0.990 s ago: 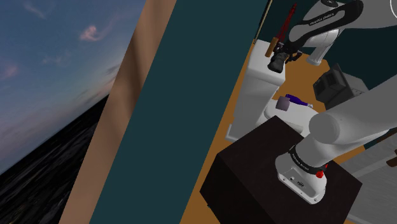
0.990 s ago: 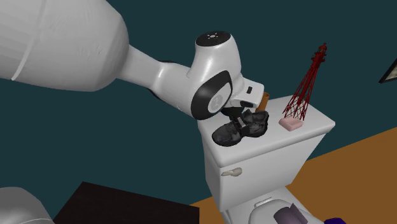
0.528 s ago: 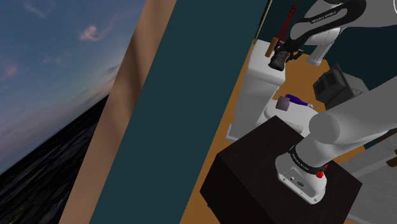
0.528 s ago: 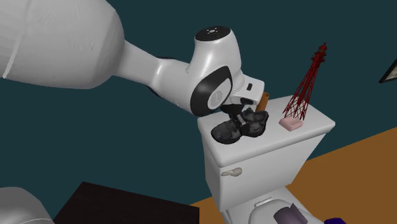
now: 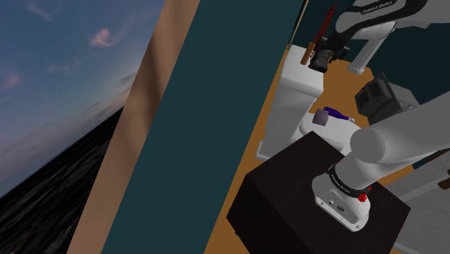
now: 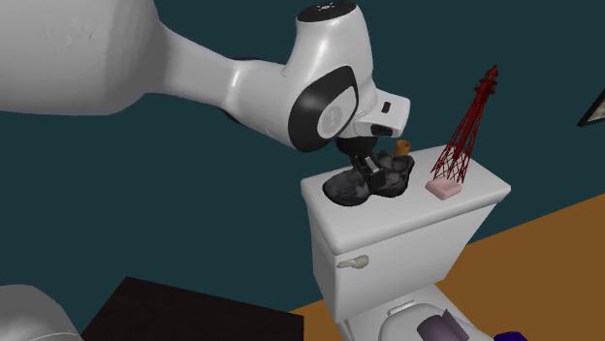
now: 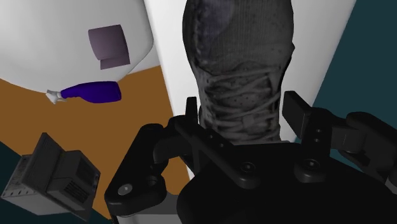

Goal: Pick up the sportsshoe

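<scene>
Right then, the pincer (image 7: 242, 107) was shut on the sportsshoe (image 7: 238, 51). In the wrist view its two black fingers (image 7: 189, 111) pressed on the two sides of the dark grey shoe, close to the laces. The toe pointed away from the hand.

In the second exterior view the shoe hung under the hand in the middle of the frame. It was tipped, with one end low over the lid (image 6: 417, 208) of the white toilet tank (image 6: 388, 252). I could not tell if that low end touched the lid or was just above it.

I think the grab was done and the lift was the step in hand.

To the right of the shoe in that view stood a red wire tower (image 6: 468, 126), with a pink soap (image 6: 445, 189) at its foot. A small orange pot (image 6: 401, 147) sat just behind the shoe. Lower down, the wrist view showed the orange floor (image 7: 146, 95) and a purple spray bottle (image 7: 95, 92) lying on the toilet lid.

The next move should be to go straight up, slowly, and keep the squeeze tight so the shoe does not slip out. It should not swing to the right of the frame, or the shoe could knock the tower or the pot.
</scene>
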You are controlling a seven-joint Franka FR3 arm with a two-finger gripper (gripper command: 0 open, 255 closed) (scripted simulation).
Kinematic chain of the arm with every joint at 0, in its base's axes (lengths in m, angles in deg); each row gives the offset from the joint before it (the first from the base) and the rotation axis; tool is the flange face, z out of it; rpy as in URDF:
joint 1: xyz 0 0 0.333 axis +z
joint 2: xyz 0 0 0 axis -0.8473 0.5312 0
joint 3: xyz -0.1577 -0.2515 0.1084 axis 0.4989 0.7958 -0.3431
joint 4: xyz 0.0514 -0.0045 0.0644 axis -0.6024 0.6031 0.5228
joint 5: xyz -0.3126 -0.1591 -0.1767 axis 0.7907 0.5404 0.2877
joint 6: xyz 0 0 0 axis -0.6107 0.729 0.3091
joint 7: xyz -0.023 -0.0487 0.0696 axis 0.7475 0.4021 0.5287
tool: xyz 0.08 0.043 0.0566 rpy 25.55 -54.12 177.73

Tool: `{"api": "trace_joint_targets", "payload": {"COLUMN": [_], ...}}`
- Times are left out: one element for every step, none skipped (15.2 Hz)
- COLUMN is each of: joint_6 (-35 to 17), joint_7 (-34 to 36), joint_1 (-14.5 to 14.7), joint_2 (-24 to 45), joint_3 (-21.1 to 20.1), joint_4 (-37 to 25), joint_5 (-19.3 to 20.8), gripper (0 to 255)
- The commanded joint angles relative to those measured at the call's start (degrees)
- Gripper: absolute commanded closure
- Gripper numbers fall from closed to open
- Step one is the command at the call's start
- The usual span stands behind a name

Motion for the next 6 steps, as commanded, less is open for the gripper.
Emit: {"api": "trace_joint_targets", "payload": {"joint_6": [1.53,2.34,3.15,3.96,4.08,4.08], "joint_7": [-0.09,-0.13,-0.18,-0.22,-0.23,-0.23], "joint_1": [0.05,0.07,0.09,0.11,0.12,0.12], "joint_2": [-0.52,-0.82,-1.11,-1.39,-1.44,-1.43], "joint_3": [-0.09,-0.15,-0.2,-0.25,-0.26,-0.26], "joint_4": [-1.06,-1.57,-2.09,-2.62,-2.7,-2.7], "joint_5": [-0.08,-0.11,-0.14,-0.18,-0.18,-0.18], "gripper": [255,255,255,255,255,255]}}
